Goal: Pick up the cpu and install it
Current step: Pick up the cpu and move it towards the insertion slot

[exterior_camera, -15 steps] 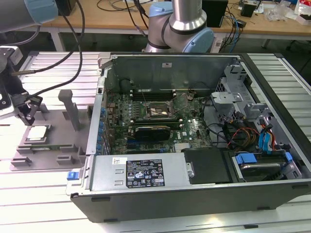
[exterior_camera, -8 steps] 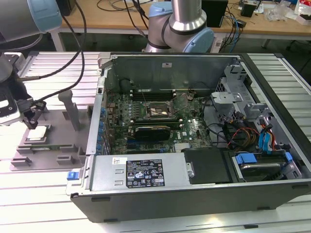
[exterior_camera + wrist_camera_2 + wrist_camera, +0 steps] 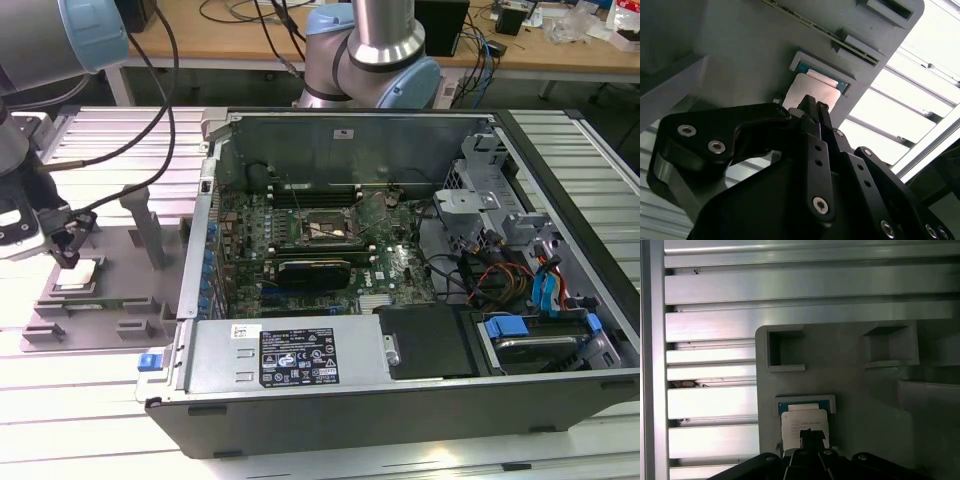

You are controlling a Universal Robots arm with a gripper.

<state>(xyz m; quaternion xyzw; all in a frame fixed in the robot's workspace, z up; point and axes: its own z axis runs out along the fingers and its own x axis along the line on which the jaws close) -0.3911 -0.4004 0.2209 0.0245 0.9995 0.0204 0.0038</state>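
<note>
You have the gripper (image 3: 68,250) over the grey tray (image 3: 122,262) on the slatted desk (image 3: 80,400), at the exterior view's left, well apart from the open computer case (image 3: 400,300). It is drawn narrow, tips nearly together, at the edge of the cpu (image 3: 812,89). The cpu is a flat, pale silvery square lying partly out of the tray's blue-rimmed pocket (image 3: 807,401).

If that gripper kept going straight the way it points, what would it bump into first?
Probably the cpu, the silvery square in its pocket on the grey tray: the gripper points right at it in both wrist views. The gap left is unclear.
</note>
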